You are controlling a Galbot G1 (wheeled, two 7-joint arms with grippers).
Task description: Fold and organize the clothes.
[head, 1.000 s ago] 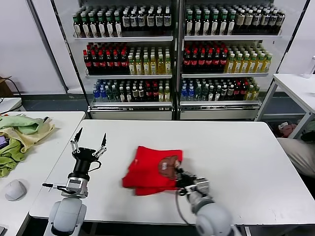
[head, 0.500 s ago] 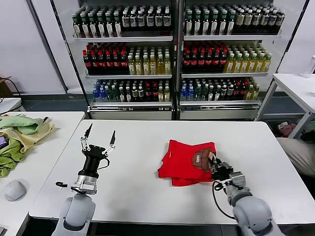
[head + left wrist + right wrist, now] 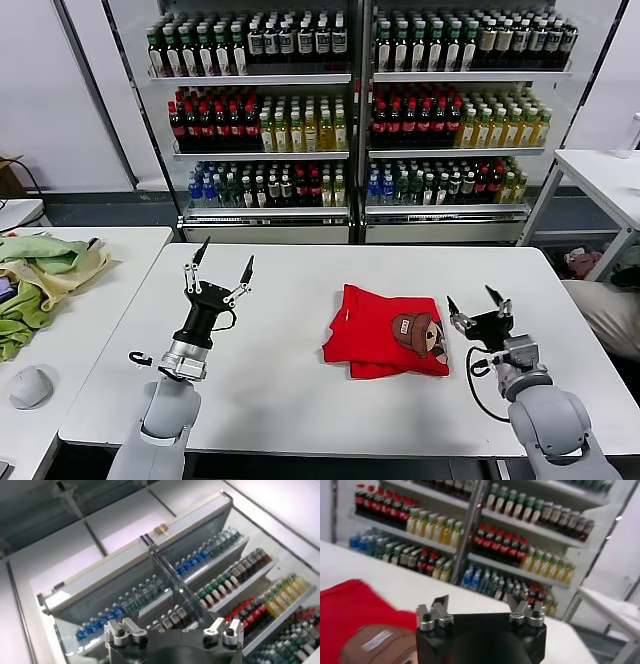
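Observation:
The red T-shirt (image 3: 385, 330) lies folded on the white table (image 3: 300, 400), right of the middle, its brown-and-white cartoon print (image 3: 420, 333) facing up near its right edge. My right gripper (image 3: 474, 299) is open and empty, raised just to the right of the shirt and apart from it. My left gripper (image 3: 225, 264) is open and empty, held up over the left part of the table, well away from the shirt. In the right wrist view the shirt (image 3: 355, 615) and its print (image 3: 375, 645) show beside the gripper body.
Pale green and yellow cloths (image 3: 40, 275) lie on a second table at the left, with a white mouse (image 3: 30, 385) near its front. A drinks fridge with bottle shelves (image 3: 350, 120) stands behind the table. Another white table (image 3: 610, 185) is at the far right.
My right gripper dragged the folded shirt rightwards across the table, then let it go and rose off to its right, open. My left gripper moved up and slightly rightward.

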